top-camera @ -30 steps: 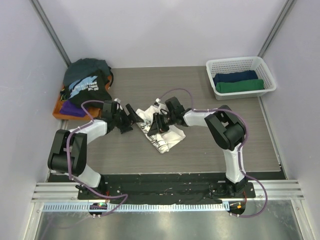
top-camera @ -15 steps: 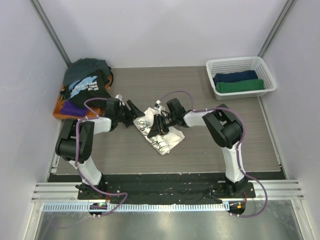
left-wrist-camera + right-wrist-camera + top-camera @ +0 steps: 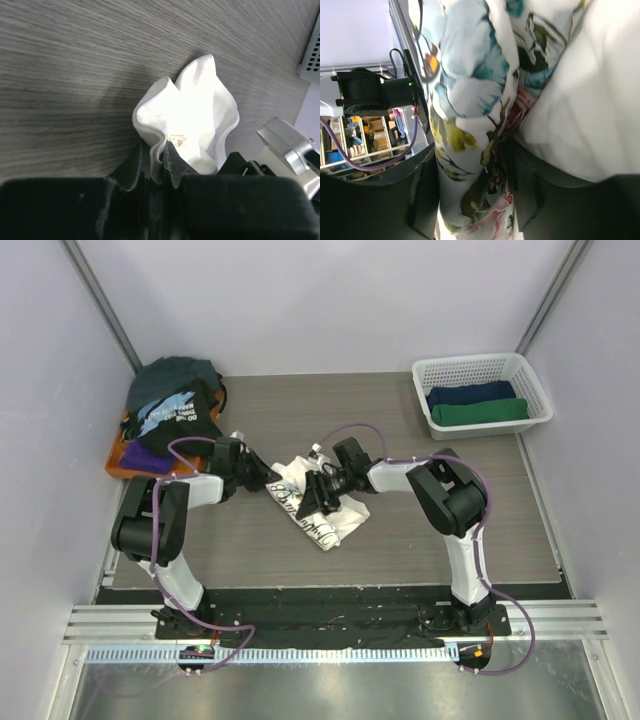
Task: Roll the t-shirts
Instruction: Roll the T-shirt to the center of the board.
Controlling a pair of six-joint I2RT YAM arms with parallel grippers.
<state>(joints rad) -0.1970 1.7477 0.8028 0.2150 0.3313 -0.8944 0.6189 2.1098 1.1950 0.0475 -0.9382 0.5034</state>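
Between the fingers (image 3: 142, 162) of the left end effector (image 3: 157, 161), a thin fold of the cream-white t-shirt (image 3: 186, 107) is pinched tight; the jaws stand almost closed on it. Just ahead of these fingers the cloth rises from the table (image 3: 70, 65) in a crumpled peak.

Between the fingers (image 3: 422, 195) of the right end effector (image 3: 475, 197), a thick bunched fold of the same garment, floral print showing, fills the gap and touches both sides; we read this as a loose hold at most, the jaws opening.

Seen from above, the two end effectors face each other across the garment's far part. The rest lies crumpled on the table nearward of the right end effector.

Well to the far left of the left end effector we note a pile: a black t-shirt (image 3: 180, 420) on top, a dark teal t-shirt (image 3: 175, 375) behind it and a purple t-shirt (image 3: 142, 456) beneath, on an orange tray (image 3: 115, 463).

Well to the far right of the right end effector stands a white basket (image 3: 478, 368) holding a navy roll (image 3: 470, 395) and a green roll (image 3: 480, 413).
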